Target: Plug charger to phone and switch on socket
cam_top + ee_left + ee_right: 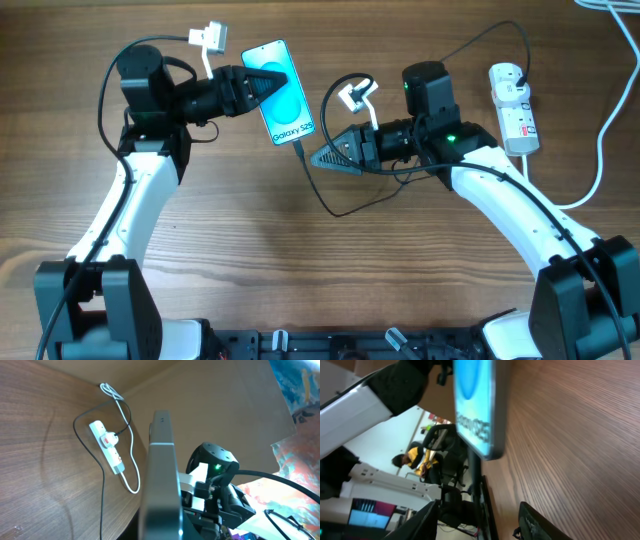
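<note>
While left jaws clamp the phone, its long axis aims approx. at parted right jaws.

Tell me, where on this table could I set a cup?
Widest bare patch: the table, near side, between the left arm and the right arm. The far-left corner outside the left arm is bare. Crowded: where the phone, the charger and the right gripper meet, and around the socket.

The left arm is reaching from the lower left toward the upper centre, and the left gripper is pinching the phone (jaws closed on its edge). The right arm is bending in from the lower right, and the right gripper is pointing left with its fingers standing apart.
</note>
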You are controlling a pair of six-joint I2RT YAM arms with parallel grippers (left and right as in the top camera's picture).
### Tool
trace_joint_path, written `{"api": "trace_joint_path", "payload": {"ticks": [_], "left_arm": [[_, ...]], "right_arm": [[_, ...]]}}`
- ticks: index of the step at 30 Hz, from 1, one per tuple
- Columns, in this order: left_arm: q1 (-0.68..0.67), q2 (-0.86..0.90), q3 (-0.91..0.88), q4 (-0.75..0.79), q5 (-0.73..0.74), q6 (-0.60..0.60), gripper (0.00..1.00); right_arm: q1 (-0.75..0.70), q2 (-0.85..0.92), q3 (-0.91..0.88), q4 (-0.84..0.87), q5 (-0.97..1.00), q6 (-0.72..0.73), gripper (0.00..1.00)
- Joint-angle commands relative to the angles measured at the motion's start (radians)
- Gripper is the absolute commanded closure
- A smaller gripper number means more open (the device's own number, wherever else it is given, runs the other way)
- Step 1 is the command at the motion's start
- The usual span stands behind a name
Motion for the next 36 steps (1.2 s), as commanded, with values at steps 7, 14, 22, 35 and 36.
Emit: {"api": "trace_joint_path", "payload": {"ticks": [7, 14, 22, 35, 36], "left_arm": [[-0.060, -0.019, -0.005, 0.010, -0.023, -0.015, 0.96], [-0.061, -0.019, -0.005, 0.010, -0.026, -0.011, 0.96], [-0.110, -0.019, -0.005, -0.002, 0.011, 0.019, 0.96], [-0.132, -0.019, -0.014, -0.006, 0.249, 0.023, 0.96], [-0.132, -0.019, -0.018, -0.006, 0.271, 0.027, 0.96]], "right_arm": [[0.024, -0.003, 0.023, -0.013, 0.036, -0.013, 0.61], [0.027, -0.003, 0.023, -0.013, 0.022, 0.010, 0.79], [0.027, -0.004, 0.023, 0.012, 0.023, 0.039, 0.96], [0.027, -0.004, 0.024, 0.053, 0.022, 0.042, 0.96], [0.027, -0.004, 0.024, 0.053, 0.022, 0.042, 0.96]]}}
